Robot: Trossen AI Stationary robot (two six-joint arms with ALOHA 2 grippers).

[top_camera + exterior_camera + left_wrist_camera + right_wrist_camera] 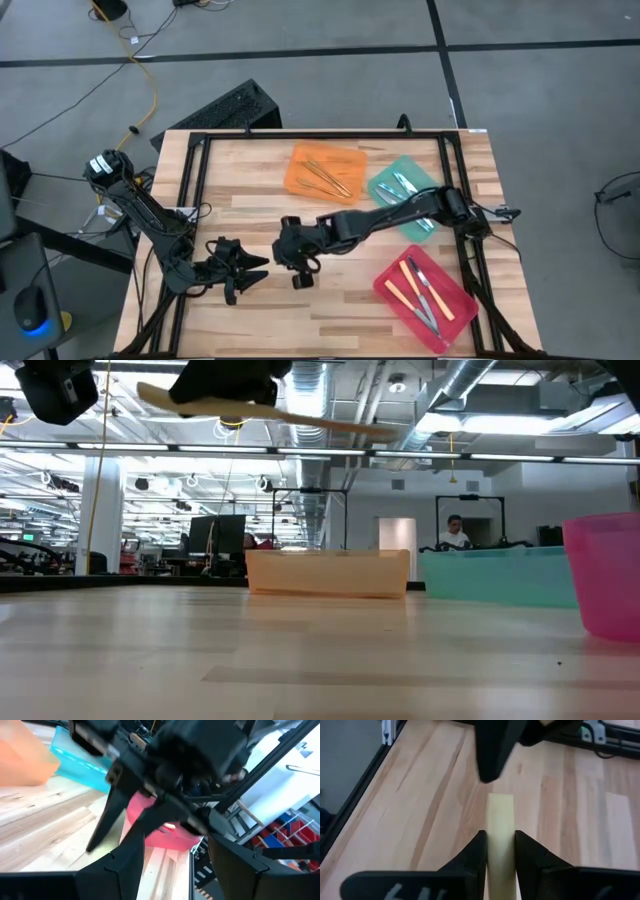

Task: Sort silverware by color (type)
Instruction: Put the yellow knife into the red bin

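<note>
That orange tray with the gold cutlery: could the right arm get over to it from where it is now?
Probably yes. The right gripper, shut on a pale utensil, hangs above bare wood just in front of the orange tray, with nothing between them. The left gripper waits off to its side.

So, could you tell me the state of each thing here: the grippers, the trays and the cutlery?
right gripper: shut on the pale utensil, above the table.
pale utensil: gripped, lifted off the table.
left gripper: open, empty, beside the right gripper.
orange tray: holds gold utensils.
teal tray: holds silver utensils.
red tray: holds orange-handled utensils.
</note>
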